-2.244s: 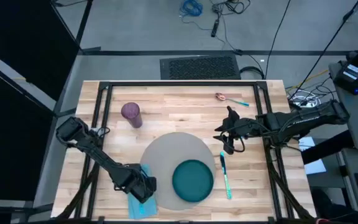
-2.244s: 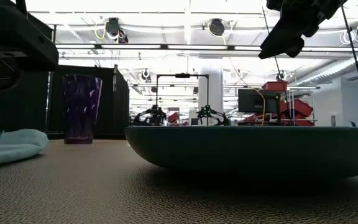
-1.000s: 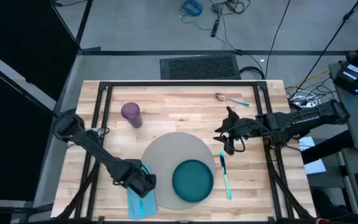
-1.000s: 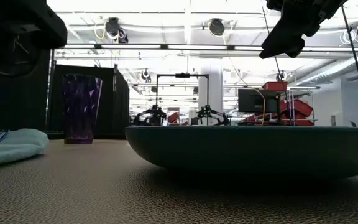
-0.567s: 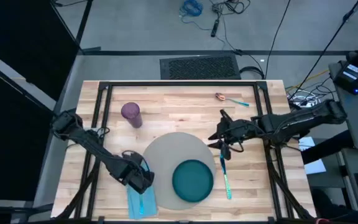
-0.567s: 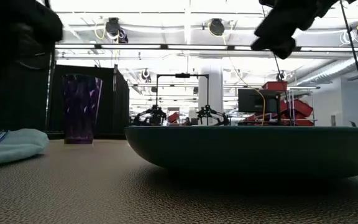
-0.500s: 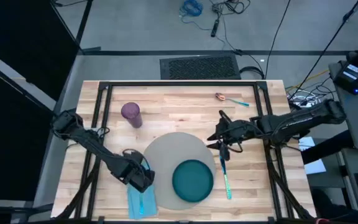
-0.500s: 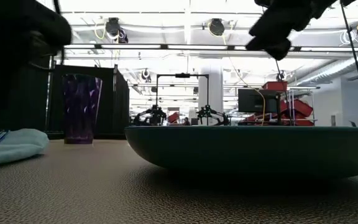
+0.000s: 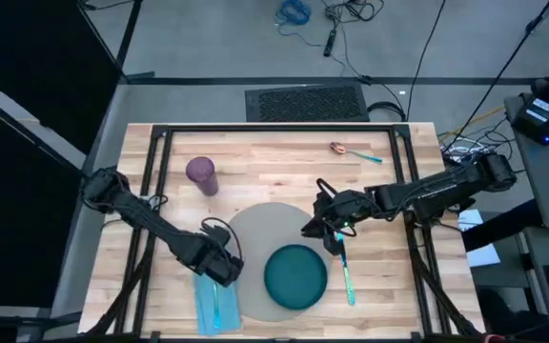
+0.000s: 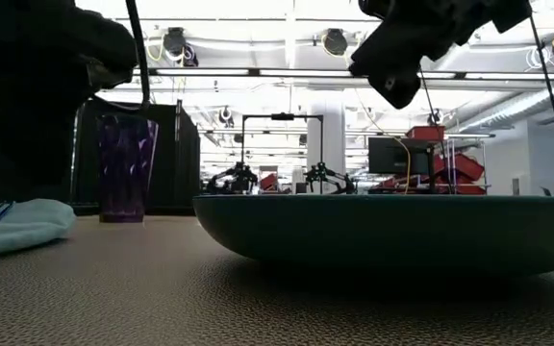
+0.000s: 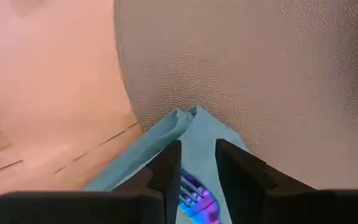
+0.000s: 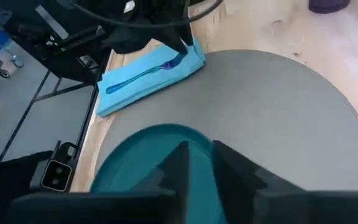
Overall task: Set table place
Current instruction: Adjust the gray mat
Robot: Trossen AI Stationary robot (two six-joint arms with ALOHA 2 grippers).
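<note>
Left wrist view alone shows narrow-set left fingers (image 11: 166,171) over the napkin's (image 11: 197,134) fork (image 11: 192,194) (right fingers (image 12: 178,163) narrow too).

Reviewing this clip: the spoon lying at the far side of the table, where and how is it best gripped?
Probably by the slim teal handle of the spoon, coming straight down from above with the fingers across it. It lies flat on the bare table, apart from everything else, its copper bowl pointing toward the purple cup. The right gripper, now over the placemat, is the nearer one.
</note>
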